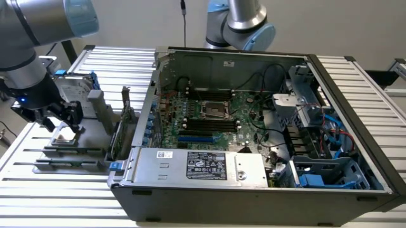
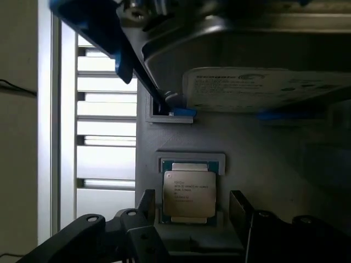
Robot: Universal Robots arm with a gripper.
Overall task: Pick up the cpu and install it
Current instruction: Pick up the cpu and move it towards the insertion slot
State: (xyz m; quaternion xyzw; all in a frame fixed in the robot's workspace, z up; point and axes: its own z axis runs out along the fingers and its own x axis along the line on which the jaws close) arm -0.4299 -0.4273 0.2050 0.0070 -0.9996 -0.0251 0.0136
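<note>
The cpu point(image 2: 189, 193), a small square chip with a dull silver top, lies flat in a grey holder point(image 2: 219, 164) on the table at the exterior view's left point(image 1: 63, 139). My gripper point(image 1: 62, 127) hangs just above it. It is open, with one dark finger point(image 2: 147, 204) on each side of the chip and not touching it. The wrist view looks straight down on the gripper point(image 2: 192, 211) and the chip between its fingers. The bare cpu socket point(image 1: 216, 109) sits in the middle of the motherboard inside the open computer case point(image 1: 330, 76).
A silver hard drive in a blue bracket point(image 2: 258, 71) stands just behind the cpu holder. Upright cards point(image 1: 123, 118) stand between the holder and the case. The grey labelled power supply point(image 1: 203, 166) lies along the case's near side. A second arm point(image 1: 238, 23) is behind the case.
</note>
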